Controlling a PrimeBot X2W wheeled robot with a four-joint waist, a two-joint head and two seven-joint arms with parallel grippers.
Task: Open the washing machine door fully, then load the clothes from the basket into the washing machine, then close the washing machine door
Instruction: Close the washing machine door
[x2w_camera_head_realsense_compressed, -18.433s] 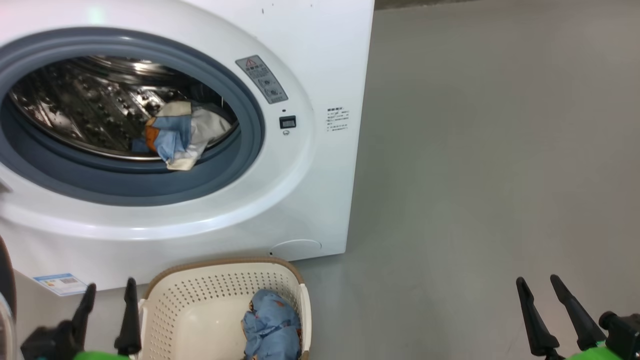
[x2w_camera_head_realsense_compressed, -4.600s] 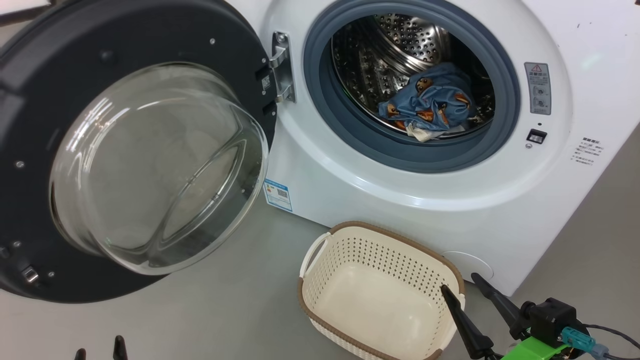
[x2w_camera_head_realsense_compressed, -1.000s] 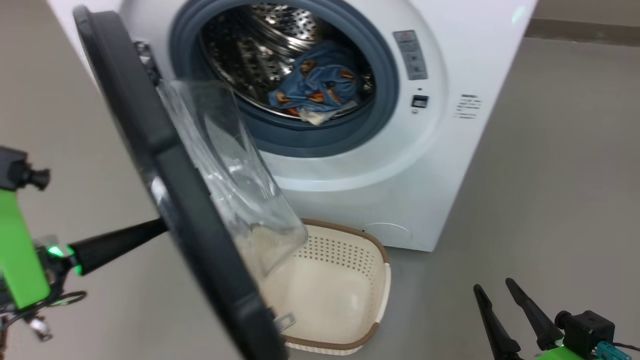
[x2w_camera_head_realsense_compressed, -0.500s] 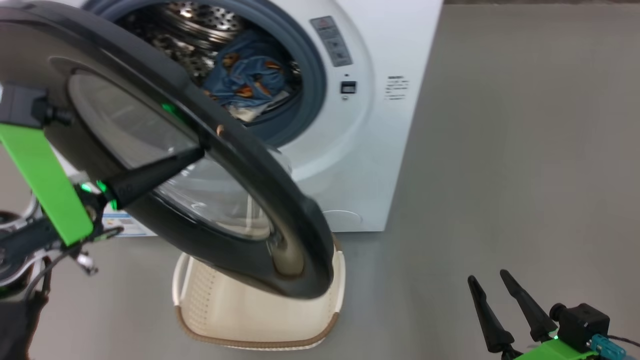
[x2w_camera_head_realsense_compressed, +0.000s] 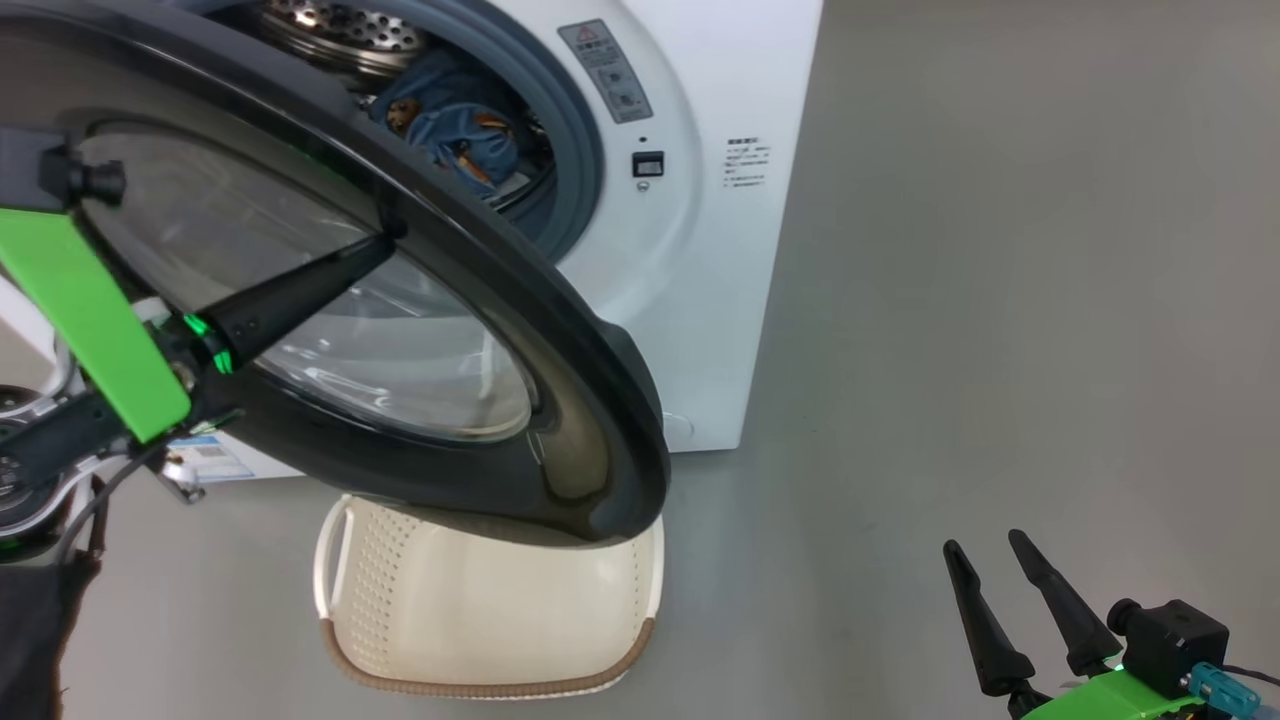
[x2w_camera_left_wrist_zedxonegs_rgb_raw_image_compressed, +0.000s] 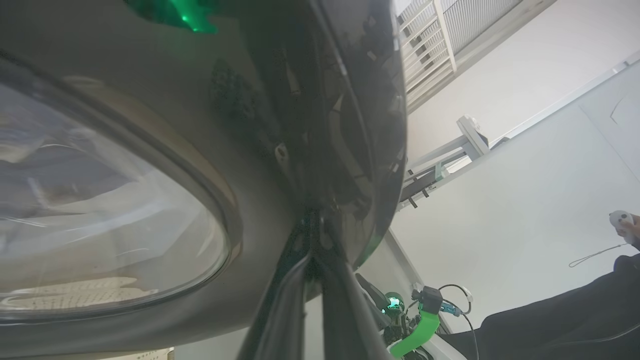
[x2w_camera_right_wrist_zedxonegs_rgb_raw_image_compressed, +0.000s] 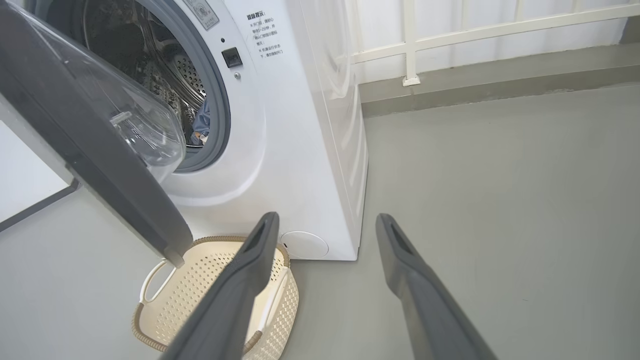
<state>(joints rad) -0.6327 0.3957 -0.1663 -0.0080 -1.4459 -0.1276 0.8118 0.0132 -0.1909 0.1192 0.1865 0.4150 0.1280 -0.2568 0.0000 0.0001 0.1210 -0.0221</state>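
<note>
The washing machine door (x2w_camera_head_realsense_compressed: 560, 400), black-rimmed with a glass window (x2w_camera_head_realsense_compressed: 400, 350), stands partly swung in front of the washing machine (x2w_camera_head_realsense_compressed: 700, 260). My left gripper (x2w_camera_head_realsense_compressed: 385, 238) is shut, its tips pressed against the door's outer black rim (x2w_camera_left_wrist_zedxonegs_rgb_raw_image_compressed: 320, 150), where the fingers (x2w_camera_left_wrist_zedxonegs_rgb_raw_image_compressed: 280, 310) meet. Blue bear-print clothes (x2w_camera_head_realsense_compressed: 455, 125) lie in the steel drum, also glimpsed past the door as clothes (x2w_camera_right_wrist_zedxonegs_rgb_raw_image_compressed: 201, 125). The cream basket (x2w_camera_head_realsense_compressed: 480, 610) sits on the floor under the door's lower edge, with nothing in its visible part (x2w_camera_right_wrist_zedxonegs_rgb_raw_image_compressed: 210, 285). My right gripper (x2w_camera_head_realsense_compressed: 985, 565) hangs open and empty at the lower right, fingertips apart (x2w_camera_right_wrist_zedxonegs_rgb_raw_image_compressed: 326, 220).
Bare grey floor (x2w_camera_head_realsense_compressed: 1000, 300) stretches to the right of the machine. A white railing (x2w_camera_right_wrist_zedxonegs_rgb_raw_image_compressed: 410, 45) and a low kerb run behind it. A person's hand with a controller (x2w_camera_left_wrist_zedxonegs_rgb_raw_image_compressed: 622, 222) and a dark sleeve appear in the left wrist view. A blue label (x2w_camera_head_realsense_compressed: 205, 460) marks the machine's lower front.
The door has swung further toward the machine with my shut left gripper against its outer face. The head camera has shifted too. The right gripper has stayed open and still.
</note>
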